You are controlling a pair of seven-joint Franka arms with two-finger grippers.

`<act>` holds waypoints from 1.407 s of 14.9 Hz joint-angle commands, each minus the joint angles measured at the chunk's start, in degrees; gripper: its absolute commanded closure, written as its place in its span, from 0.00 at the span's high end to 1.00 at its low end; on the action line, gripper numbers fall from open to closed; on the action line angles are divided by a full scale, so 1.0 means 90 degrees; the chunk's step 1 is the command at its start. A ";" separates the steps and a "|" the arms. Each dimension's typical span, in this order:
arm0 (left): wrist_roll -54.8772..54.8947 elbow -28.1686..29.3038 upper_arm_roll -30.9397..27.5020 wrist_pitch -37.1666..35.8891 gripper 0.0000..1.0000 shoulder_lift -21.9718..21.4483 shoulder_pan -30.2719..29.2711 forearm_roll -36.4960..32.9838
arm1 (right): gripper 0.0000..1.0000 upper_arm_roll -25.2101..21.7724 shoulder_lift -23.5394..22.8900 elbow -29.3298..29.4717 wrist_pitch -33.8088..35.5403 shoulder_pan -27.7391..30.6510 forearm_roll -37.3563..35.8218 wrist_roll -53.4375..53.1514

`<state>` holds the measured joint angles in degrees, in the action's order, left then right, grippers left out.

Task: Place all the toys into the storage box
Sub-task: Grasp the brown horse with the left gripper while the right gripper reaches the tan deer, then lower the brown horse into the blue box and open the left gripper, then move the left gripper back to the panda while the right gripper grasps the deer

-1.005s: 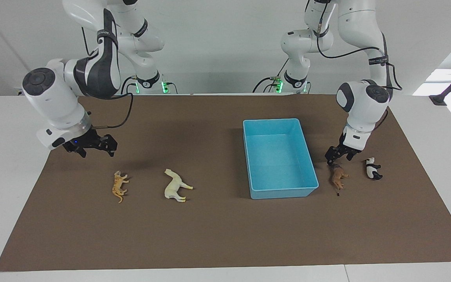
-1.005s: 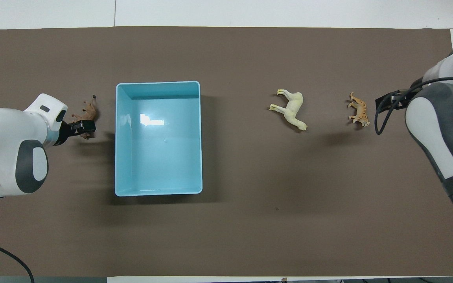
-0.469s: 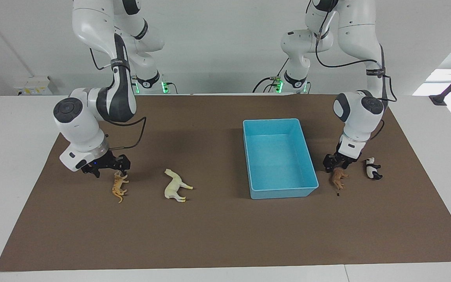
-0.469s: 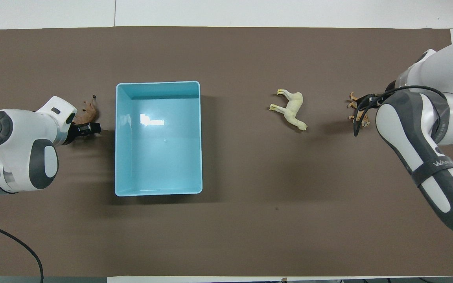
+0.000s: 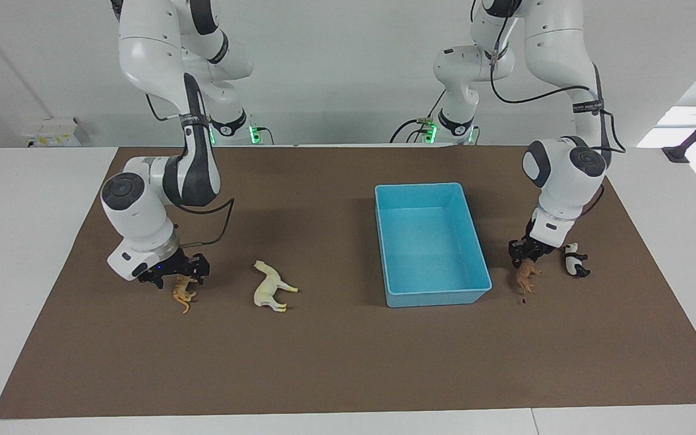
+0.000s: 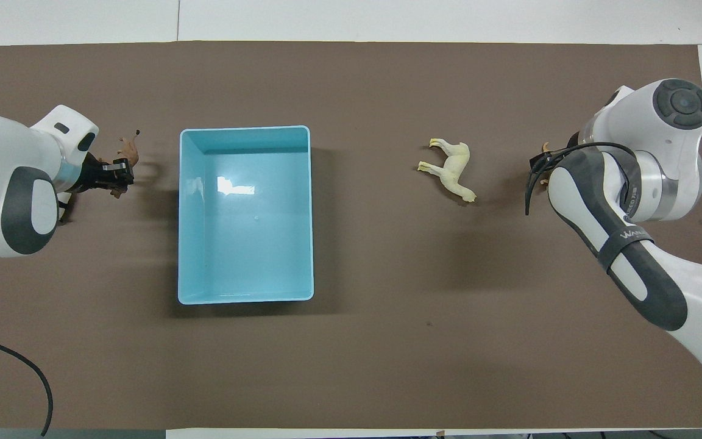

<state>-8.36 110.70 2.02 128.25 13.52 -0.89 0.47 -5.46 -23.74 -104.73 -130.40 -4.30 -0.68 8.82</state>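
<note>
Showing panda (image 5: 576, 260) in facing view | overhead: L arm hides most of it

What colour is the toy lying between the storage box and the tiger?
Cream-white: the horse, clearest in the overhead view.

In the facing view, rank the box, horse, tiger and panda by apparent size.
1. Box, by far.
2. Horse.
3. Tiger and panda: too alike to rank, and the tiger is partly covered by a gripper.
</note>
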 commanded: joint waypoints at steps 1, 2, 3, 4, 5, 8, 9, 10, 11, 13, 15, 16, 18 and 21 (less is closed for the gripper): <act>-0.0689 -0.0979 0.0009 -0.1472 0.00 -0.0066 0.0410 -0.0042 | 1.00 0.0021 0.0088 -0.0490 -0.0519 0.0048 -0.0070 0.0163; -0.1137 -0.1088 0.0009 -0.1795 0.00 -0.0154 0.0692 -0.0042 | 1.00 0.0011 0.0108 -0.0569 -0.0559 0.0077 -0.0061 0.0192; -0.1528 -0.1011 0.0000 -0.1982 0.00 -0.0319 0.1024 -0.0052 | 1.00 0.0021 0.0118 -0.0599 -0.0560 0.0087 -0.0070 0.0260; -0.1803 -0.1030 0.0009 -0.2081 0.00 -0.0427 0.1191 -0.0042 | 1.00 0.0021 0.0127 -0.0618 -0.0560 0.0097 -0.0061 0.0270; -0.1980 -0.1059 0.0029 -0.2217 0.00 -0.0515 0.1232 -0.0033 | 1.00 0.0021 0.0128 -0.0619 -0.0560 0.0088 -0.0061 0.0271; -0.2323 -0.0282 0.0039 -0.2492 0.00 -0.1051 0.1894 -0.0042 | 0.64 0.0021 0.0128 -0.0619 -0.0560 0.0107 -0.0051 0.0271; -0.2410 0.0138 0.0048 -0.2366 0.18 -0.1227 0.2012 -0.0042 | 0.37 0.0021 0.0128 -0.0609 -0.0560 0.0117 -0.0051 0.0251; -0.2402 0.0461 0.0049 -0.2075 0.86 -0.1364 0.2023 -0.0042 | 0.15 0.0011 0.0118 -0.0599 -0.0608 0.0156 -0.0051 0.0261; -0.2392 0.0570 0.0049 -0.1840 1.00 -0.1385 0.2023 -0.0042 | 0.00 0.0021 0.0108 -0.0609 -0.0676 0.0204 -0.0051 0.0261; -0.2353 0.0474 0.0029 -0.1818 1.00 -0.1356 0.1975 -0.0052 | 0.00 0.0021 0.0098 -0.0590 -0.0765 0.0234 0.0007 0.0261; -0.2285 0.0270 -0.0058 -0.1799 1.00 -0.1356 0.1742 -0.0324 | 0.00 0.0021 0.0089 -0.0560 -0.0755 0.0215 0.0027 0.0212; -0.2052 0.0211 -0.0059 -0.1692 1.00 -0.1317 0.1440 -0.0519 | 0.00 0.0021 0.0089 -0.0550 -0.0726 0.0224 0.0027 0.0212; -0.1137 0.0278 -0.0059 -0.1002 1.00 -0.1268 0.0777 -0.0735 | 0.00 0.0021 0.0089 -0.0531 -0.0687 0.0244 0.0027 0.0222; 0.0435 0.0415 -0.0059 0.0083 1.00 -0.1026 -0.0317 -0.0736 | 0.00 0.0021 0.0079 -0.0511 -0.0677 0.0254 0.0027 0.0231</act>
<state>-12.19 112.96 0.91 123.48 2.99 1.76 -5.45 -5.75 -23.66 -108.75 -136.04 -2.79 -0.67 9.88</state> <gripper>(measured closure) 0.000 0.665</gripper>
